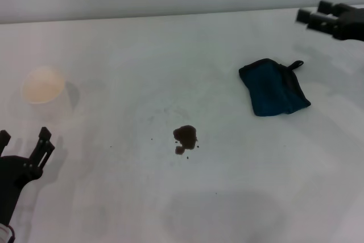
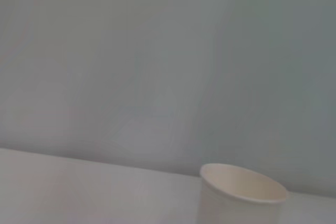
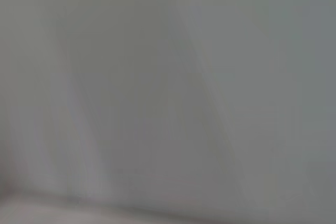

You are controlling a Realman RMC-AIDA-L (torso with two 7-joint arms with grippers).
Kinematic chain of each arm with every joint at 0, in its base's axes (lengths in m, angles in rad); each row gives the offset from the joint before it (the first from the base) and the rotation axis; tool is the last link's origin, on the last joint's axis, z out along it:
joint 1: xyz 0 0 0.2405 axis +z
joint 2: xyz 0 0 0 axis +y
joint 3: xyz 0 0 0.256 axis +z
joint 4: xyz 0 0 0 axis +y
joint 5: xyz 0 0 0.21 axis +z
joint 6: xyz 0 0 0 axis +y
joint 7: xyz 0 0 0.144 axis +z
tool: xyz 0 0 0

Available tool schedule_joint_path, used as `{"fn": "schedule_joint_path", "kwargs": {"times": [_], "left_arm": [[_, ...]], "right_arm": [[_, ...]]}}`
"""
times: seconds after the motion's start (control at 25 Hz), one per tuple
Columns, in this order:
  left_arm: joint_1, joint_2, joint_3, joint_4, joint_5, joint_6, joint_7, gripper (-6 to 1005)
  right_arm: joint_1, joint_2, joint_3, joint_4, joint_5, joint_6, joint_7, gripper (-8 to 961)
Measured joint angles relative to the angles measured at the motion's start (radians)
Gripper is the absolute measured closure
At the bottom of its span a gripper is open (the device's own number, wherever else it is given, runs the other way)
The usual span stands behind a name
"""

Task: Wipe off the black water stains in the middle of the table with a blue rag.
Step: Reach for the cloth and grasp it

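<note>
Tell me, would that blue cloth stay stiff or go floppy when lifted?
Probably floppy: the blue rag lies crumpled in soft folds on the table. It looks thin, so likely light. Pushed, it would more likely bunch up than slide flat. Its small black loop should dangle.

I see open table [image 1: 170, 55] on every side of the black water stains [image 1: 185, 136]. The blue rag [image 1: 274, 87] lies well apart on my right, with bare surface between them. The only obstacle is a paper cup [image 1: 44, 88] standing far left, near the left gripper [image 1: 24, 143].
</note>
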Motion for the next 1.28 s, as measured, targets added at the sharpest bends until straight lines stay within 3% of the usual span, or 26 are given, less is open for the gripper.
{"fn": "schedule_joint_path", "kwargs": {"times": [0.08, 0.2, 0.32, 0.36, 0.64, 0.88, 1.28], "left_arm": [[-0.001, 0.001, 0.000, -0.005, 0.000, 0.005, -0.025, 112], [-0.005, 0.001, -0.001, -0.006, 0.001, 0.006, -0.042, 112], [-0.009, 0.002, -0.003, -0.007, -0.004, 0.007, -0.048, 112], [-0.011, 0.002, -0.003, -0.007, -0.005, 0.007, -0.050, 112], [-0.031, 0.003, -0.003, -0.009, -0.011, 0.012, -0.111, 111], [-0.037, 0.003, -0.003, -0.018, -0.011, 0.028, -0.138, 111], [-0.041, 0.003, -0.003, -0.029, -0.012, 0.047, -0.150, 111]], "right_arm": [[0.010, 0.016, -0.011, -0.124, -0.163, 0.000, 0.116, 115], [0.020, 0.021, -0.081, -0.275, -0.371, 0.009, 0.341, 116], [0.032, 0.021, -0.179, -0.410, -0.573, 0.035, 0.554, 117], [0.044, 0.022, -0.254, -0.480, -0.706, 0.062, 0.677, 117], [0.102, 0.031, -0.370, -0.458, -0.793, 0.093, 0.771, 124], [0.131, 0.033, -0.469, -0.326, -0.788, -0.048, 0.767, 126], [0.140, 0.032, -0.508, -0.243, -0.789, -0.213, 0.756, 132]]}}
